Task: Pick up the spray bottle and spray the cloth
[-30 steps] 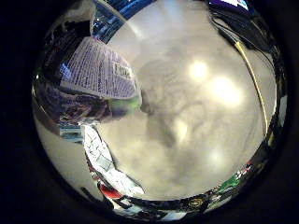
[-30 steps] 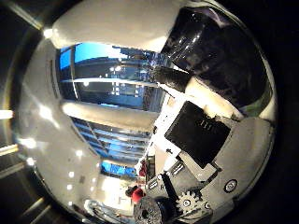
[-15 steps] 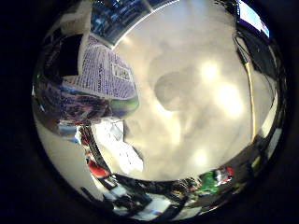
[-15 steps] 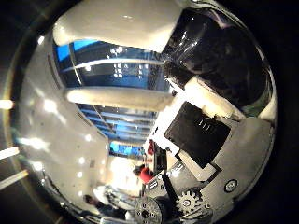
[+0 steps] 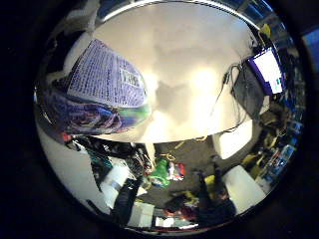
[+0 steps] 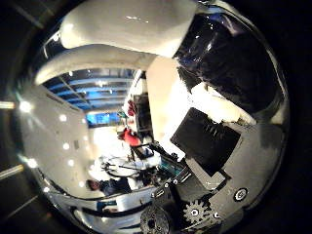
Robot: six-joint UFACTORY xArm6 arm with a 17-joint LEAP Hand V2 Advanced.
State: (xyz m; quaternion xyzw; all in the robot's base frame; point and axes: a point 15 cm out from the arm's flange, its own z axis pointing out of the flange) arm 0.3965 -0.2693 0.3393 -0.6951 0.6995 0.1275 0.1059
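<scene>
Bottle [image 5: 107, 92]: I count one, close to my palm above the bench [image 5: 199, 74]; hand [image 6: 214, 126] clamped on it.

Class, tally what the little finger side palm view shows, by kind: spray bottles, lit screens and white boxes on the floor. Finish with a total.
Spray bottle: 1
Lit screen: 1
White boxes on the floor: 2
Total: 4
</scene>
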